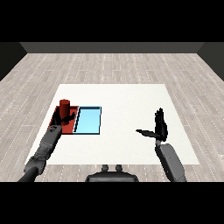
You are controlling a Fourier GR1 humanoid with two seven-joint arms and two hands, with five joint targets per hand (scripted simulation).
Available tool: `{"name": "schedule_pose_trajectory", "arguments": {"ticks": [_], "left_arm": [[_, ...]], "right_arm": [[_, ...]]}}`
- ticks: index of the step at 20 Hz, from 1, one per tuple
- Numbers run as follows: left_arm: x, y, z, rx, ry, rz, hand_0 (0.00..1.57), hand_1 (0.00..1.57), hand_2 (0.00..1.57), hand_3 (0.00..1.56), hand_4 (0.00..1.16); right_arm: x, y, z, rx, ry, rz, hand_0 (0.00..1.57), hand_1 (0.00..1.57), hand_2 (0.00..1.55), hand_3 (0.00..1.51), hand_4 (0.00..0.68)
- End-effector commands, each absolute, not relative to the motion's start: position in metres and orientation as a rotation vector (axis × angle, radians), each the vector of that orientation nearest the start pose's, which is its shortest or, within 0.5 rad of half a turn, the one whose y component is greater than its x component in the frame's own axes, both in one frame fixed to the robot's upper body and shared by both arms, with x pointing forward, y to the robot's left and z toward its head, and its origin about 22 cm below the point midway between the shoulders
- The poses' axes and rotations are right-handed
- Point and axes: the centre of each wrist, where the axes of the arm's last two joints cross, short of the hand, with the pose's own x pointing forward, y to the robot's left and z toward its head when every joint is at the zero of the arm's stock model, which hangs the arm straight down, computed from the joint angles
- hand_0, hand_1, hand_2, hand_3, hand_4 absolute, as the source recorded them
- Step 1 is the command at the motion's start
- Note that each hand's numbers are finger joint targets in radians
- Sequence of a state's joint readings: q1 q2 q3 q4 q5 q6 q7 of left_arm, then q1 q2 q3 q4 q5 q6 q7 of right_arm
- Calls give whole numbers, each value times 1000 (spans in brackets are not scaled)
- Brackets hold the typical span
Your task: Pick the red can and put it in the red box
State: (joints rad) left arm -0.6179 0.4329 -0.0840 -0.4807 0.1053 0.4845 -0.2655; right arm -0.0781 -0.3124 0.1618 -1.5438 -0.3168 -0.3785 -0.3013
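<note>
The white worktop fills the middle of the scene, with grey wooden floor around it. At its left side two trays lie side by side and touching: the red tray on the left, the light blue tray just to its right.

The left robot hand reaches over the red tray from the near side. The red can stands upright at the far part of the red tray, and this hand is at its near side, low on the can. It seems that the fingers are curled round the can, but the hand is dark and small here, so I cannot tell for sure if they are closed on it or already opening. I also cannot see if the can's bottom rests on the tray floor.

The right robot hand is well apart, over the right part of the worktop, with fingers straight and the thumb spread to the left; it holds nothing.

In my judgement the can is stiff, light and rather smooth, so it may slip or tip over. The best place to hold it is round the middle of its side, keeping it upright.
</note>
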Motion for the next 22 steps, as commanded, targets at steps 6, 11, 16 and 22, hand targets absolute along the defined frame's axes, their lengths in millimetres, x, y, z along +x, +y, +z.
{"name": "schedule_pose_trajectory", "arguments": {"ticks": [6, 11, 16, 22], "left_arm": [[360, 338, -48, 879, -1028, -120, 650, 650, 700, 0, 644], [340, 358, -63, 834, -884, 22, 913, 913, 910, 147, 711], [329, 389, -56, 767, -831, -4, 0, 0, 0, 0, 649], [333, 387, -53, 812, -834, -33, 0, 0, 0, 0, 0]], "right_arm": [[268, -254, 3, -163, -1851, -161, 0, 0, 0, 0, 0], [270, -270, -5, -190, -1854, -161, 0, 0, 0, 0, 0], [275, -260, -3, -175, -1855, -158, 0, 0, 0, 0, 0], [280, -249, 12, -155, -1891, -181, 0, 0, 0, 0, 0]]}}
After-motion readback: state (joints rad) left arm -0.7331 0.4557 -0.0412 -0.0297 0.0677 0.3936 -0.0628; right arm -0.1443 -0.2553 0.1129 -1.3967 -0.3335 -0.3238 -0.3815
